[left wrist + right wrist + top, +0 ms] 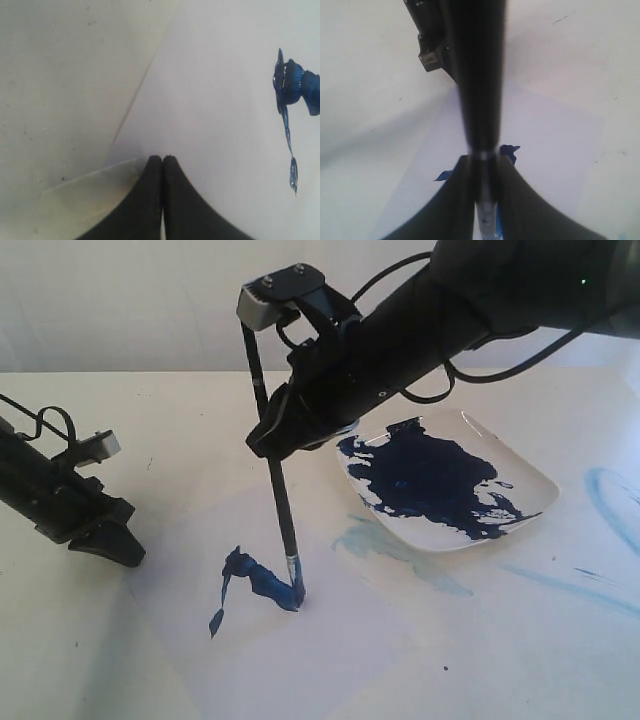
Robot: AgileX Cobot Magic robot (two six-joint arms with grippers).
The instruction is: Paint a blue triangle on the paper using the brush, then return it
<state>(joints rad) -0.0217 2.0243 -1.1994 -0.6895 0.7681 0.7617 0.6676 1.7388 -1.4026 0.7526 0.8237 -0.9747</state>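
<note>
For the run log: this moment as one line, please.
step: painting | right hand: shut on brush, tip on paper | triangle: partial | left hand: shut at paper edge
</note>
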